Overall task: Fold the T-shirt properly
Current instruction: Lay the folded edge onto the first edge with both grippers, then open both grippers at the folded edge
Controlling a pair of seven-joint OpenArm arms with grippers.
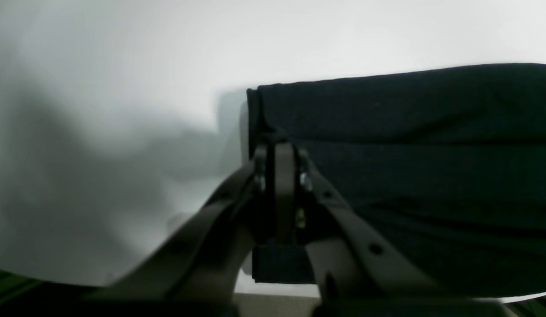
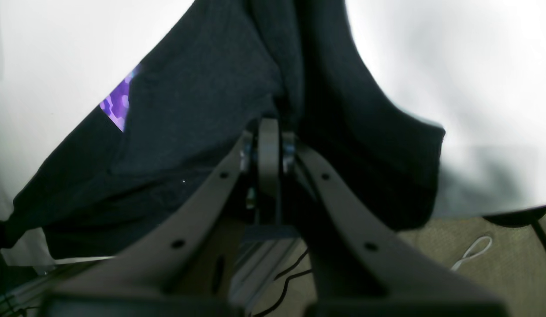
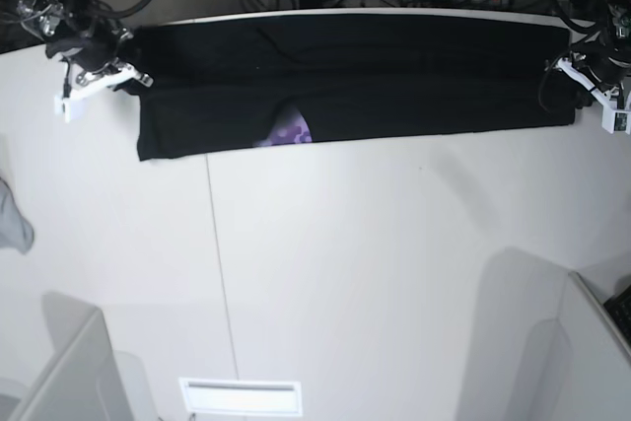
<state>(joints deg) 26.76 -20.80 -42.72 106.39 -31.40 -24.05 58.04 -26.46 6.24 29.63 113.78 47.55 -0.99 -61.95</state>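
Black T-shirt [image 3: 394, 81] lies as a long band w/ its long axis left-right along table's [image 3: 394, 273] far edge, left gripper [image 3: 582, 81] & right gripper [image 3: 104, 76] each pinching one end.

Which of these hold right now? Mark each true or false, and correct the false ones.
1. The T-shirt lies stretched in a long band along the far edge of the table. True.
2. The left gripper hangs open above the cloth. False: it is shut on the T-shirt's end.
3. A patch of purple print shows at the band's near edge. True.
4. The right gripper is shut on the T-shirt. True.
5. The grey cloth scrap lies on top of the T-shirt. False: it sits apart, at the table's edge in the base view.
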